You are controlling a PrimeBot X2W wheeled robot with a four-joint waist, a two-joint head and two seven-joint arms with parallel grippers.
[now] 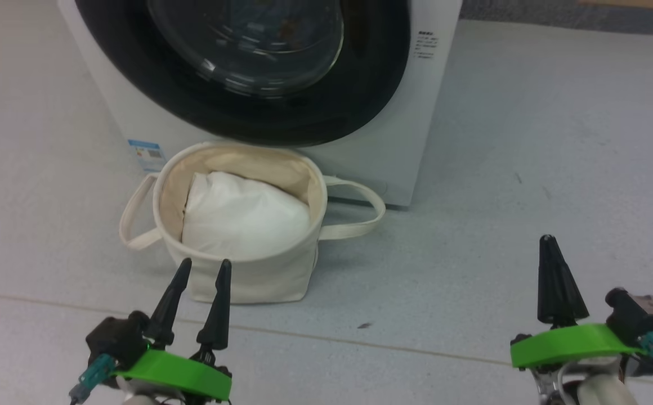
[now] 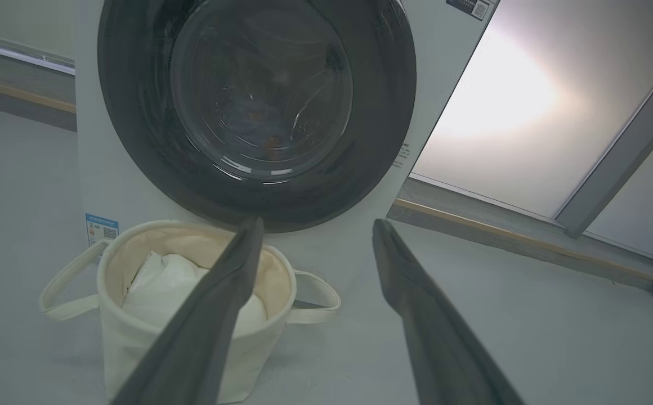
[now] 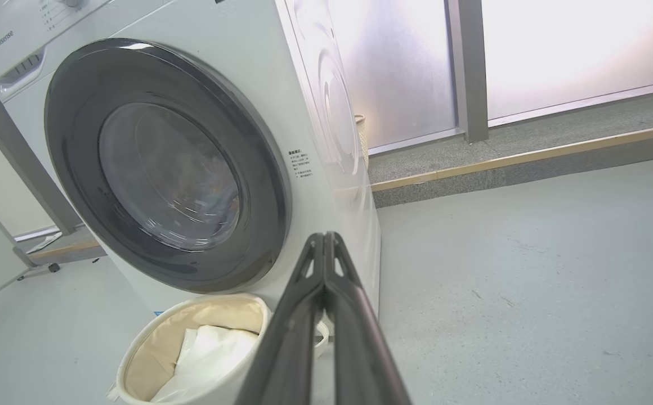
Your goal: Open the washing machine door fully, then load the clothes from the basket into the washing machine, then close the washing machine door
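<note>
Washing machine door (image 1: pixel 247 62), upper centre, looks shut; basket (image 1: pixel 270 281) shows white clothes (image 1: pixel 242 216). Left gripper (image 1: pixel 205 263) spread, right gripper (image 1: pixel 547 242) pinched, empty. Verify latch.

Pale grey floor (image 1: pixel 529 169). A bright frosted window (image 3: pixel 574 45), split by a grey post (image 3: pixel 469 67). Below the window, a grey ledge (image 3: pixel 557 121) with a wood-coloured edge. Well apart from the window, white clothes in a basket.
</note>
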